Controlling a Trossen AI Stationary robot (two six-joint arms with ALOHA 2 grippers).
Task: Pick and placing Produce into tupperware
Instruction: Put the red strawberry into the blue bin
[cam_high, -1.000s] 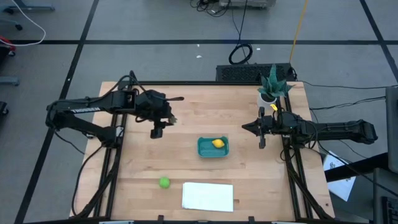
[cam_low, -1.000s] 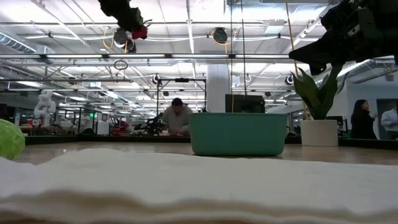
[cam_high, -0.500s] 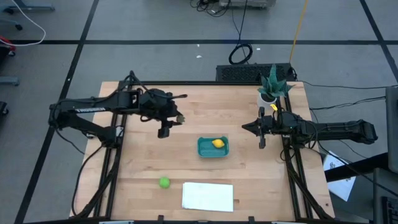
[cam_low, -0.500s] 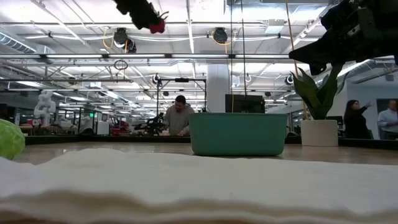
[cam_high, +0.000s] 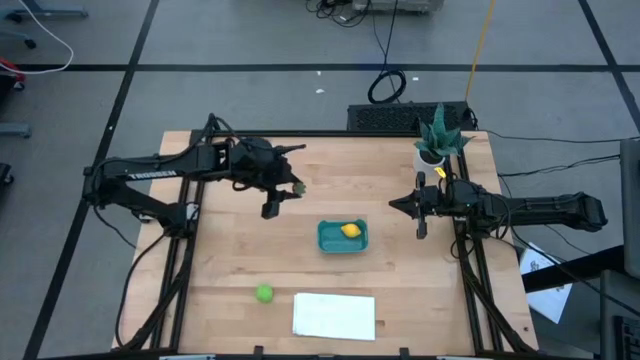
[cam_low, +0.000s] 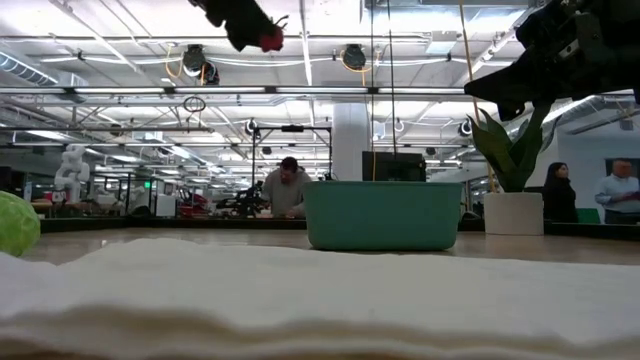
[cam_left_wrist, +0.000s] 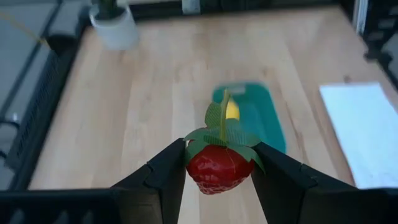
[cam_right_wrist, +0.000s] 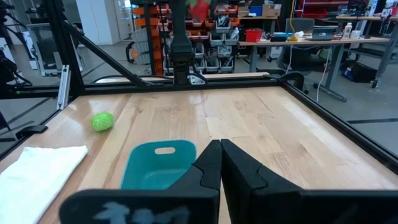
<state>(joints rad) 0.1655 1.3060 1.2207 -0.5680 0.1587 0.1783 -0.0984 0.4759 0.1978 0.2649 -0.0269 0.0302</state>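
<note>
The wooden table (cam_high: 240, 250) carries a white sheet (cam_high: 334, 316) at its near edge and a potted plant (cam_high: 436, 140) at a far corner. The teal tub (cam_high: 342, 237) sits mid-table with the yellow lemon (cam_high: 350, 230) inside. The right gripper (cam_right_wrist: 220, 163) waits just beside the tub, fingers pressed together. The left gripper (cam_left_wrist: 219, 167) hangs high above the table, short of the tub, clamped on the red strawberry (cam_left_wrist: 216, 168). The green ball (cam_high: 263, 293) lies apart near the sheet. The strawberry is pinched only at its sides; released from this height it could bounce off the rim, or it could slip out first.
</note>
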